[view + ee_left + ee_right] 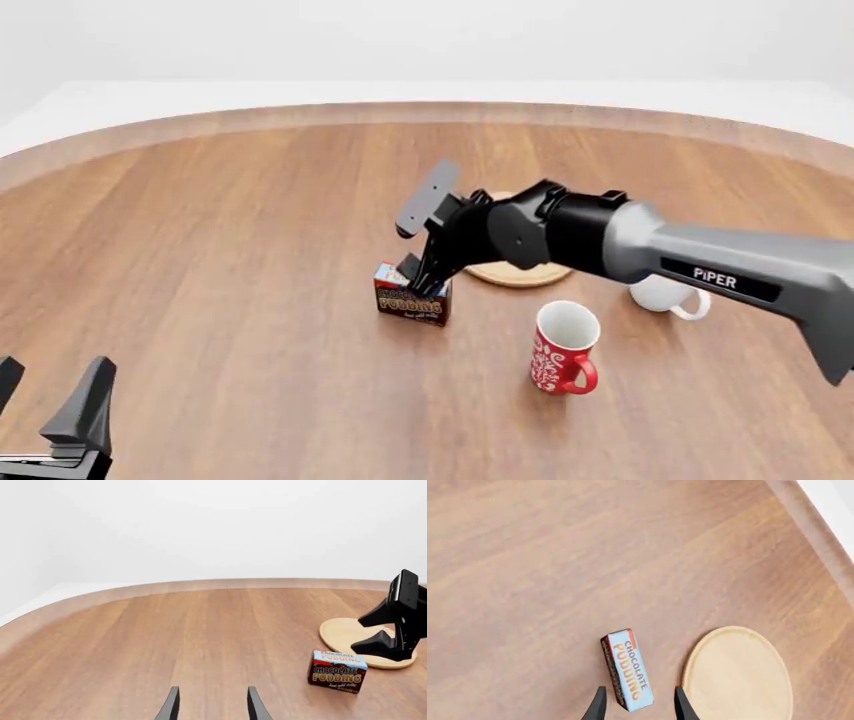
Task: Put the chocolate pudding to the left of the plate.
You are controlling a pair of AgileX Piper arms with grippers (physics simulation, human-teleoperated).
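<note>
The chocolate pudding (411, 301) is a small brown box with a light blue top, standing upright on the table just left of the plate (513, 274). Most of that light-wood plate is hidden behind my right arm in the front view. My right gripper (422, 278) hovers directly above the box, open. In the right wrist view the box's (627, 669) near end lies between the fingertips (599, 702) without touching them, and the plate (737, 672) lies beside it. My left gripper (54, 402) is open and empty near the front left, far from the box (337, 672).
A red patterned mug (563, 350) stands in front of the plate, toward the right. A white mug (663, 295) sits behind my right arm's forearm. The table's curved far edge (427, 108) runs across the back.
</note>
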